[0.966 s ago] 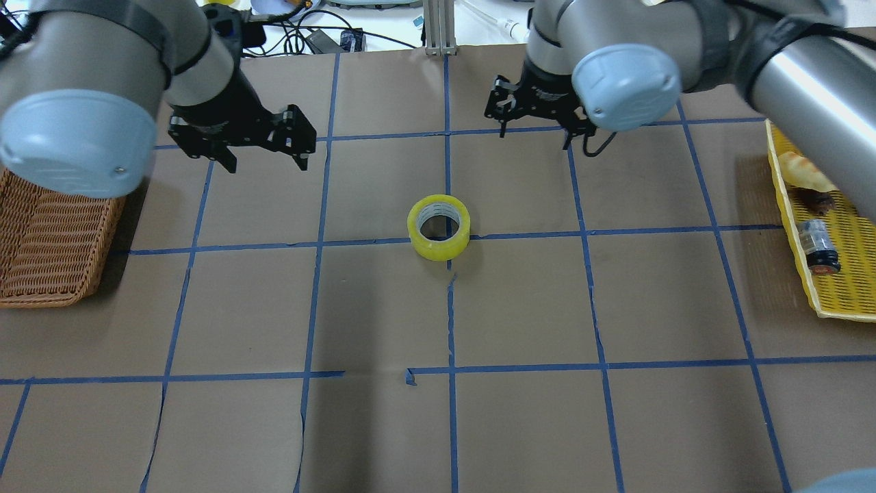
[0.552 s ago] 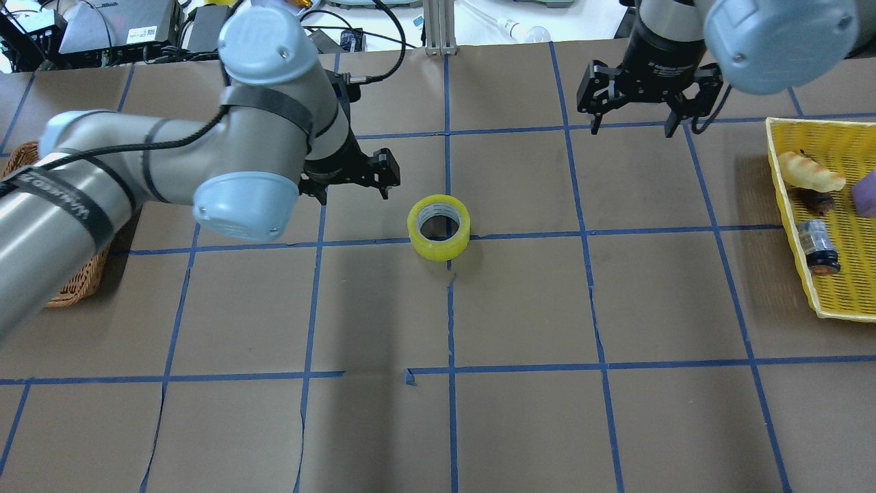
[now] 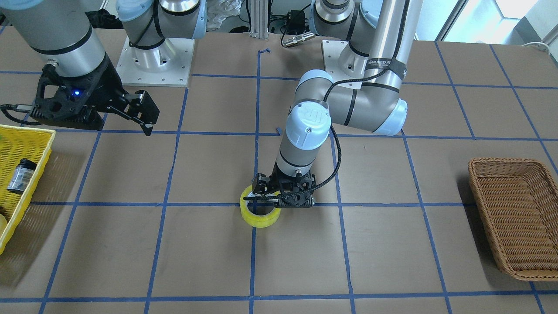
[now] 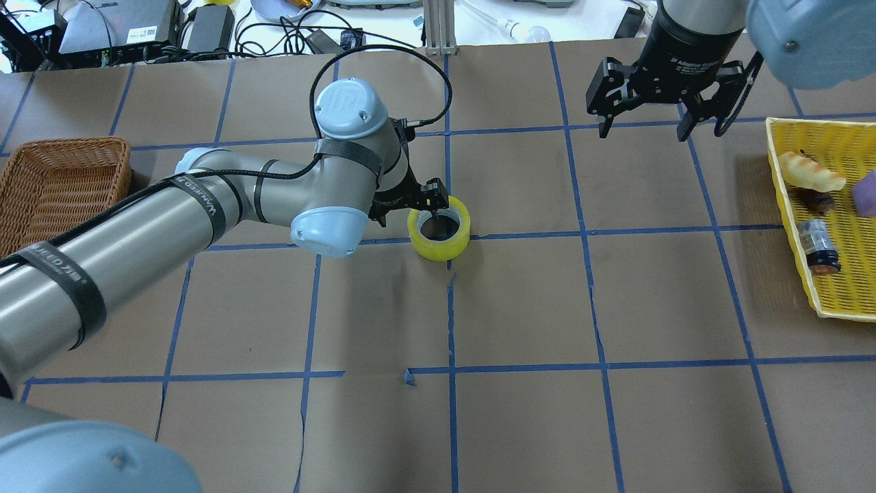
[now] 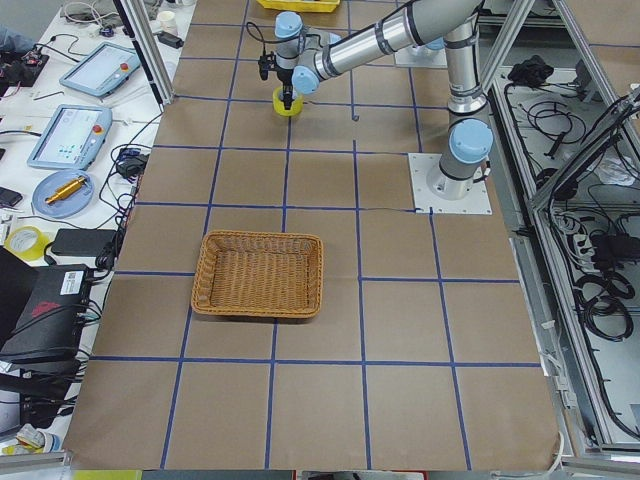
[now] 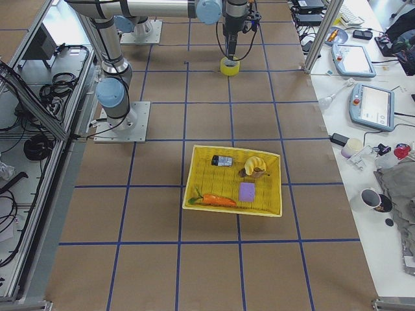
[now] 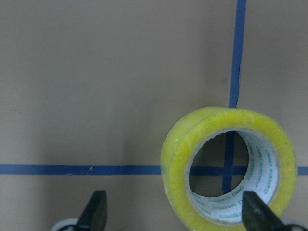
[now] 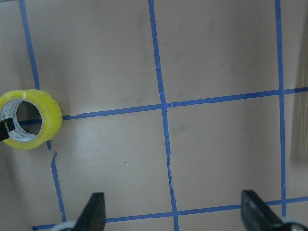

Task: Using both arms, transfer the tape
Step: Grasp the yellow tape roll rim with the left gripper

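The yellow tape roll [image 4: 439,229] lies flat on the brown table at a crossing of blue grid lines, and shows in the front view [image 3: 260,213]. My left gripper [image 4: 405,211] is open and low at the roll. One finger [image 7: 255,214] is over the core hole and the other [image 7: 94,211] is outside the roll's wall [image 7: 226,168]. My right gripper [image 4: 643,127] is open and empty, high at the back right, far from the roll. Its wrist view shows the roll at the left edge [image 8: 30,119].
A brown wicker basket [image 4: 61,178] stands at the left edge. A yellow mesh tray [image 4: 821,124] with food items and a small bottle [image 4: 818,245] stands at the right edge. Cables and devices lie beyond the table's far edge.
My left arm has swung right and come down onto the tape roll, one finger now at its hole. My right gripper has moved right toward the tray. The roll has not moved.
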`<state>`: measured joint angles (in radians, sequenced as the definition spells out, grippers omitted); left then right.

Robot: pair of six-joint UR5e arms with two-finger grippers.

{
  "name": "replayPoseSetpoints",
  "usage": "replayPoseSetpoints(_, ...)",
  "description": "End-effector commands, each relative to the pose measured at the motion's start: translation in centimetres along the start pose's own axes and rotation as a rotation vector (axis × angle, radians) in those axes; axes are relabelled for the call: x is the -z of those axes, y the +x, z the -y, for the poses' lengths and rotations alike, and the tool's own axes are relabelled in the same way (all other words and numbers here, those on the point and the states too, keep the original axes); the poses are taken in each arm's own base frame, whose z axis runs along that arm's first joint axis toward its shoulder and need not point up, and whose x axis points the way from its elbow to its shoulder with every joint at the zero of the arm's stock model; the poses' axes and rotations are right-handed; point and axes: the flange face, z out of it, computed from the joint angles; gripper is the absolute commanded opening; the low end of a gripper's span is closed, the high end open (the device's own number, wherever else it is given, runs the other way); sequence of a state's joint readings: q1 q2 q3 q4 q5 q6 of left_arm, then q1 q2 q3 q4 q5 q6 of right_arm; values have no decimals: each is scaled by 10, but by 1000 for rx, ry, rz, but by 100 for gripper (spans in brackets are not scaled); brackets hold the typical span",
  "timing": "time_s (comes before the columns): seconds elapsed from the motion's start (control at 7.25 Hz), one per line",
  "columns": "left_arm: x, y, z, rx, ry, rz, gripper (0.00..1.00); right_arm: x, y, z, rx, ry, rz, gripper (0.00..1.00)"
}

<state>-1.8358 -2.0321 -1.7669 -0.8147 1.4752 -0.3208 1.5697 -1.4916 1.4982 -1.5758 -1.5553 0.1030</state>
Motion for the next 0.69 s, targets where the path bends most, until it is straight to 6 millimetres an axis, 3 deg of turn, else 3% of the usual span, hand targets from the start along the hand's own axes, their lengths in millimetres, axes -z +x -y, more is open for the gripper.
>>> replayPoseSetpoints(0.0,-28,4,0,-14,-7,3,65,5,-3,-8,11,3,19,100)
replayPoseSetpoints(0.14,-28,7,-1,-7,-9,4,15,13,-3,-18,2,17,31,100)
replayPoseSetpoints(0.28,-20,7,-3,-8,0,2,0,9,-2,-29,2,8,30,100)
replayPoseSetpoints(0.41,-21,6,-6,-9,1,24,0,8,-1,-41,2,6,31,100)
replayPoseSetpoints(0.55,-7,3,-1,-7,24,49,0,8,-1,-44,3,7,31,100)
